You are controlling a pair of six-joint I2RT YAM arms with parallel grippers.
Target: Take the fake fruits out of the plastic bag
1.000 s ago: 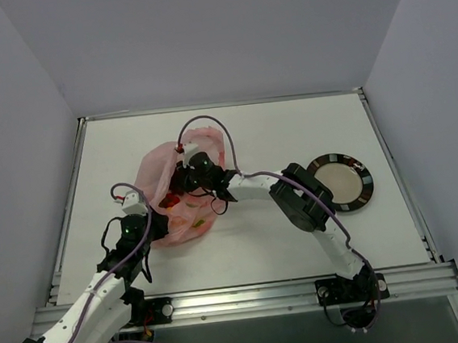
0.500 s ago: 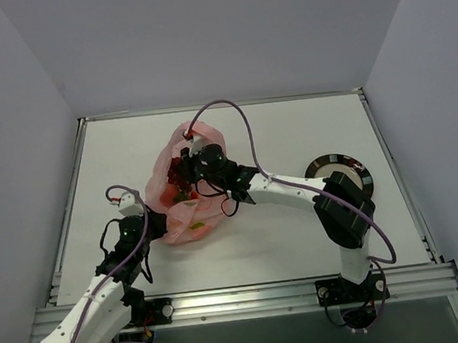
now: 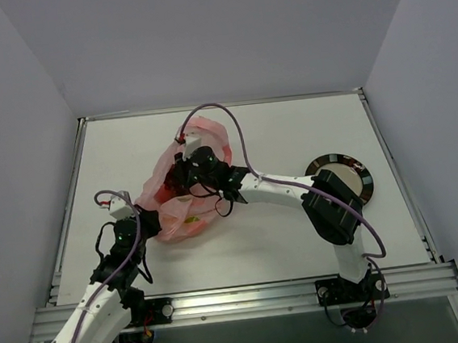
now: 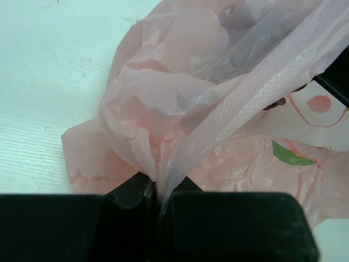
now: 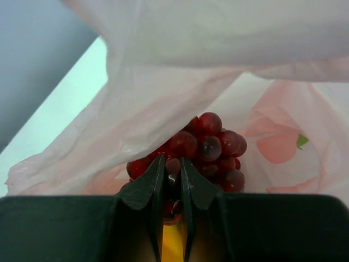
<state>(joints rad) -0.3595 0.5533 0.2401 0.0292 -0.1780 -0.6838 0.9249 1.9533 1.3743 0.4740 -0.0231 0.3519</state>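
White tabletop [image 3: 289, 125] fills the enclosure, with plain pale walls on three sides. On its left-centre part lies the plastic bag [image 3: 177, 227], crumpled, pink and translucent, with red and yellow patches showing dimly through the film in the overhead view. The left gripper [image 4: 159, 188] is at the bag's near-left edge, its fingers clenched on a gathered fold of the film, which stretches up and away from them as a taut band. The right arm reaches across from the right, and the right gripper [image 5: 172, 172] is inside the bag's raised mouth, with film draped over it. Its fingers are pinched nearly together on the near side of the grape bunch [image 5: 212, 144], a dark red cluster inside the bag. Well apart to the right, a dark-rimmed plate [image 3: 367, 181] sits on the table, partly hidden behind the right arm's elbow.
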